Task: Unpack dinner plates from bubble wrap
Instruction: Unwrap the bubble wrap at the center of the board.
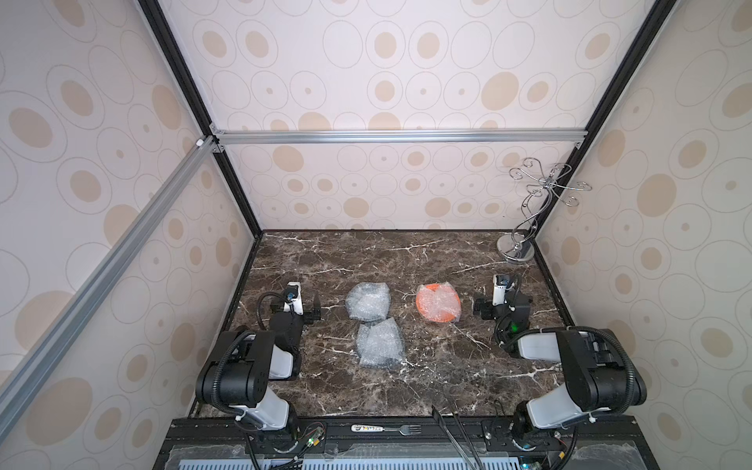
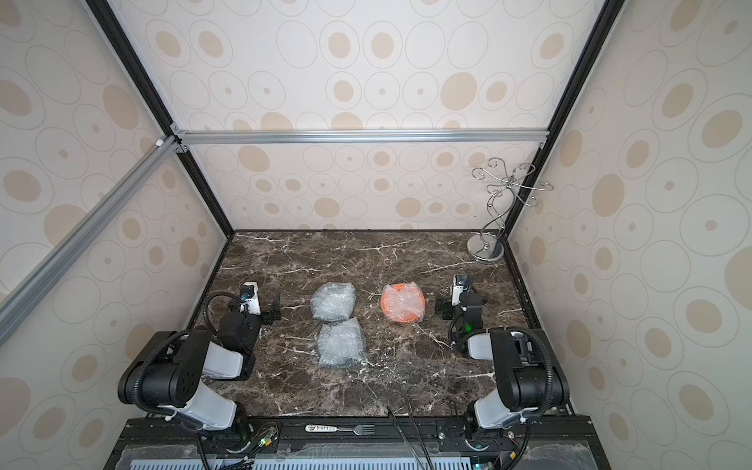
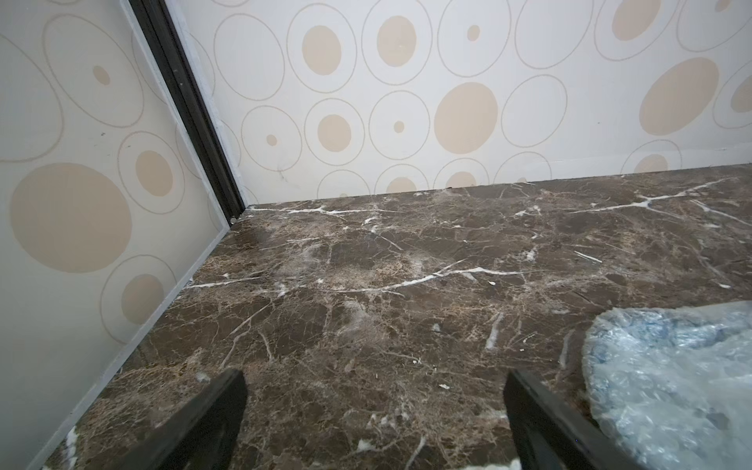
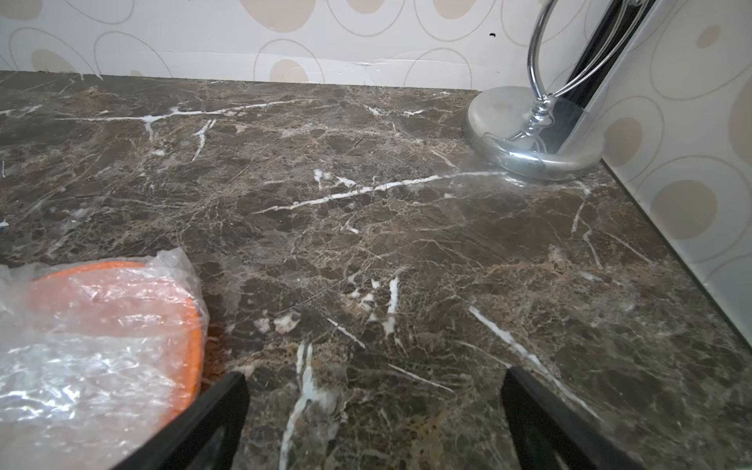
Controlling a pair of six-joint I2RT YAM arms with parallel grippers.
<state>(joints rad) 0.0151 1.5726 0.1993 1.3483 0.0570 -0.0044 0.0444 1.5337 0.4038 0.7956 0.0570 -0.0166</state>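
A fork (image 1: 407,429) lies nearest, on the front rail. On the table (image 1: 447,378) comes first the near packet (image 1: 380,344) of grey bubble wrap (image 2: 342,346), touching the far packet (image 1: 368,302) behind it. Level with that one, the left pincer (image 1: 315,309) and right pincer (image 1: 482,309) stand wide and empty. The orange plate (image 1: 438,303) lies wrapped near the right one. The film looks loose, so I think a pull on it may drag or tip a plate. The wire stand (image 1: 516,248) is farthest.

Marble table (image 1: 386,256) lies bare behind the wrapped plates (image 1: 368,302); wire stand (image 1: 516,249) blocks its far right corner.
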